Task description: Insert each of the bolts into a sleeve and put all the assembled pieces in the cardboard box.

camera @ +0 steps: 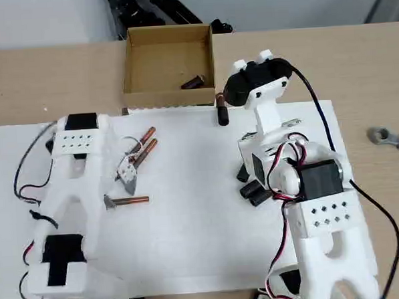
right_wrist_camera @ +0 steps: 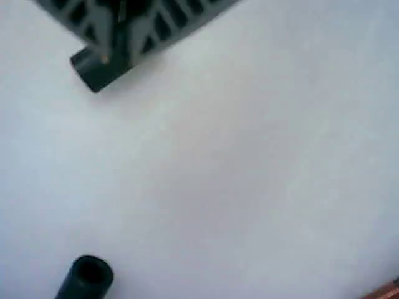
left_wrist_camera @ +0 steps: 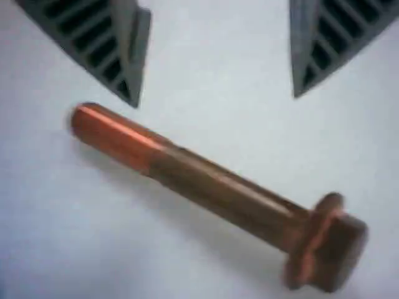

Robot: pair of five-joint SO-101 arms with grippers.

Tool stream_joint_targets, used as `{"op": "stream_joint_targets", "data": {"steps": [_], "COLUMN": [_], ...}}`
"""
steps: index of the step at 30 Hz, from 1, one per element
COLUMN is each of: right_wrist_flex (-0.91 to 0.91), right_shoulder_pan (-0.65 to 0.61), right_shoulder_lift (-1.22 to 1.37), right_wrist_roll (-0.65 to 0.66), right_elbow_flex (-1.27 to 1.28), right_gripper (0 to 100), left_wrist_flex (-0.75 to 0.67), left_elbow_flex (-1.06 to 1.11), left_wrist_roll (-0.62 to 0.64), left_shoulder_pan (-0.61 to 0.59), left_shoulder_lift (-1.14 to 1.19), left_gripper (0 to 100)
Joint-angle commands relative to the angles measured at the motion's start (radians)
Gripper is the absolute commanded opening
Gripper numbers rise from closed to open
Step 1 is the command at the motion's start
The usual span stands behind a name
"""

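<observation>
Copper bolts loose on white sheet in high view; one assembled piece in cardboard box.
Left wrist view: left pincer released, one bolt lying just beyond its tips. Right wrist view: right pincer clenched on black sleeve; second sleeve lies apart.

surface: wooden table | cover: white sheet | behind: pale wall
</observation>
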Motion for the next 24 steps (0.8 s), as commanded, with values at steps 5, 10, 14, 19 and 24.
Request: {"op": "stream_joint_targets", "data": {"steps": [5,10,14,19,24], "right_wrist_flex": [-0.005,0.001,0.001,-0.005,-0.008], "right_shoulder_pan": [0.005,0.005,0.007,0.004,0.002], "right_shoulder_lift": [-0.022,-0.024,-0.024,-0.016,-0.015], "right_wrist_roll": [0.011,0.011,0.011,0.011,0.011], "right_elbow_flex": [-0.005,-0.005,-0.005,-0.005,-0.005], "right_gripper": [0.3,0.3,0.3,0.3,0.3], "left_wrist_flex": [-0.068,-0.137,-0.048,0.043,0.031], "left_elbow_flex": [0.027,0.024,-0.051,-0.168,-0.148], "left_wrist_roll": [0.009,0.008,-0.017,-0.055,-0.021], "left_shoulder_pan": [0.003,-0.014,-0.018,-0.025,-0.023], "left_shoulder_lift": [0.133,0.164,0.15,0.021,-0.031], "left_gripper": [15,15,15,15,15]}}
